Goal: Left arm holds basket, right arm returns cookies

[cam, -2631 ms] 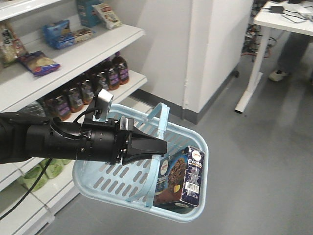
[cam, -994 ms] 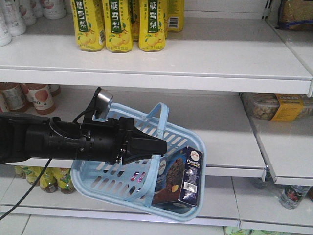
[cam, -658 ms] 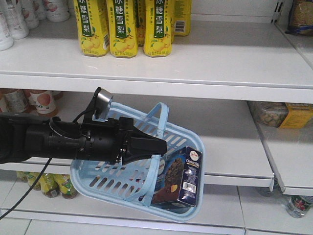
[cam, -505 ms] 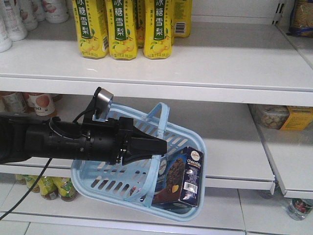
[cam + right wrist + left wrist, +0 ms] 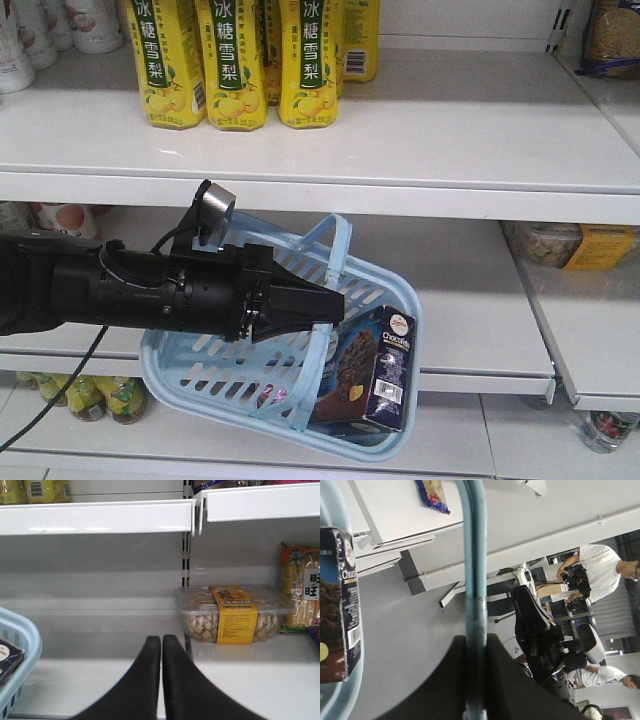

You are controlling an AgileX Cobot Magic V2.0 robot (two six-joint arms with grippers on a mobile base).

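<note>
In the front view my left arm [image 5: 130, 292] reaches in from the left, and my left gripper [image 5: 332, 304] is shut on one thin handle of the light blue basket [image 5: 225, 368]. The basket hangs tilted in front of the middle shelf. The navy cookies box [image 5: 372, 368] stands upright in its right end. In the left wrist view the handle [image 5: 474, 555] runs between the jaws of my left gripper [image 5: 475, 645], with the cookies [image 5: 339, 605] at the left edge. My right gripper [image 5: 161, 639] is shut and empty, right of the basket [image 5: 17, 635]. It faces the shelf and is out of the front view.
Yellow pear-drink bottles [image 5: 235, 60] stand on the upper shelf. A clear tub of biscuits with a yellow label [image 5: 232, 612] sits on the shelf [image 5: 240, 665] to the right, beside a snack bag [image 5: 302, 595]. A few more bottles [image 5: 100, 395] stand on the lowest shelf.
The view swung from the aisle floor and a side shelf to face this shelf head-on, then shifted a little. The left gripper kept its hold on the basket; the cookies stayed in place.
</note>
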